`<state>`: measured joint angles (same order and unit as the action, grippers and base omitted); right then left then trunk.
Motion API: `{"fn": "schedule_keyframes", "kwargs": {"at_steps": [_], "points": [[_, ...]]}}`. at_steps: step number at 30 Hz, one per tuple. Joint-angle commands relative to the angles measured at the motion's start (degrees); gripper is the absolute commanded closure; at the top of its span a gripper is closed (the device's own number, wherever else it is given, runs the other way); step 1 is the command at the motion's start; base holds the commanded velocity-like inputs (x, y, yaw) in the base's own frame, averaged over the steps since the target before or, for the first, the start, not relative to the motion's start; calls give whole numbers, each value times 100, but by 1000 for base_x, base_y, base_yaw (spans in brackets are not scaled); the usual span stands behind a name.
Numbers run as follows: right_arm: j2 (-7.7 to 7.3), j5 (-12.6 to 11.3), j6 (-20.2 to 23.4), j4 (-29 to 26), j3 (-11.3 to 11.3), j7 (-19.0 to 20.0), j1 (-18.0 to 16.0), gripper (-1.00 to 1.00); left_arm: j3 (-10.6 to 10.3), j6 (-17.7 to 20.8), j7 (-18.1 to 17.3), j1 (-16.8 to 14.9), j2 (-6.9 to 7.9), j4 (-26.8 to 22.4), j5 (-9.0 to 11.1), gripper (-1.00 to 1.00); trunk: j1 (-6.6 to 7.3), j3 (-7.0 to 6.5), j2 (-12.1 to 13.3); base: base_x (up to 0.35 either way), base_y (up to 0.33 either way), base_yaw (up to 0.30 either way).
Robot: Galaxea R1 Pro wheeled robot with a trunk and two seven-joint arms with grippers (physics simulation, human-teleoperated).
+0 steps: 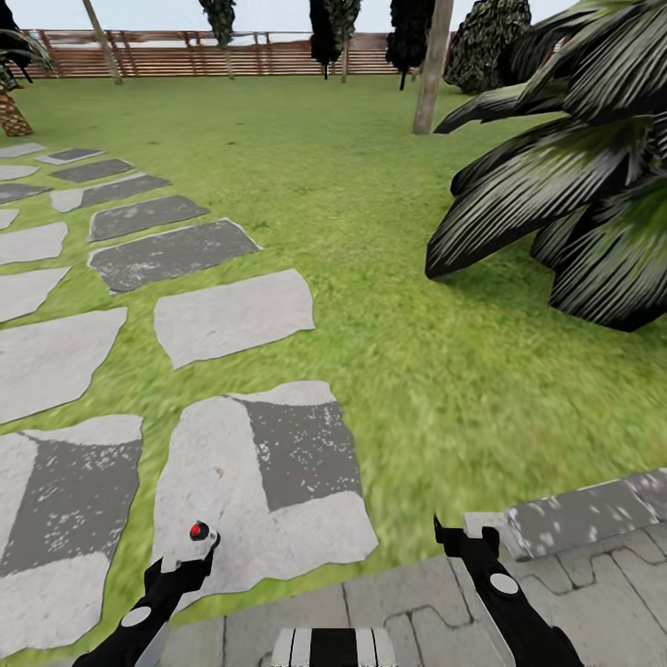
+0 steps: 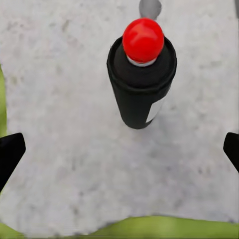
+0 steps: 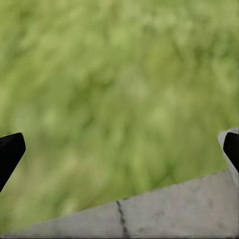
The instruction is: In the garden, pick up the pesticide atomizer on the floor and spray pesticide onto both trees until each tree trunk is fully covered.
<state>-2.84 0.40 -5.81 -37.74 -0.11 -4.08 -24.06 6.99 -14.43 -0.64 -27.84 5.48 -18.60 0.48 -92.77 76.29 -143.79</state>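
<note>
Left gripper (image 1: 190, 553) spread wide over a pale stone slab (image 1: 232, 519), one red-capped black pesticide atomizer (image 2: 142, 74) standing upright just ahead, untouched, grass edging the slab. Open lawn (image 1: 371, 278) mid-view. Right gripper (image 1: 460, 537) also spread wide, empty, above the paving edge. Bare tree trunks (image 1: 431, 69) far off; palm fronds (image 1: 574, 185) crowding right.

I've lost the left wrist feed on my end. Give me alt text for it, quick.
A black pesticide atomizer with a round red cap stands upright on a pale grey stone slab, seen from above. The left gripper is open, its two black fingers at either side edge with the atomizer ahead of them, not yet between them. A strip of green grass borders the slab.
</note>
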Motion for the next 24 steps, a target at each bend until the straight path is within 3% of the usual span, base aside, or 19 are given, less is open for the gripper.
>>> {"fn": "schedule_keyframes", "kwargs": {"at_steps": [1, 7, 24], "points": [[0, 4, -16, 4, 2, -14, -2, -100, 13, -83, -7, -3, 0, 5, 5, -100, -1, 36, -3, 0, 0, 0], [-3, 4, -17, 8, 2, -14, -2, -100, 13, -294, -7, -2, 5, 7, 12, -100, -17, 223, -11, 0, 0, 0], [3, 13, -17, 13, 2, -14, -2, -100, 13, -328, -5, -2, 6, 11, 19, -100, -17, 250, -11, 48, 0, 0]]}}
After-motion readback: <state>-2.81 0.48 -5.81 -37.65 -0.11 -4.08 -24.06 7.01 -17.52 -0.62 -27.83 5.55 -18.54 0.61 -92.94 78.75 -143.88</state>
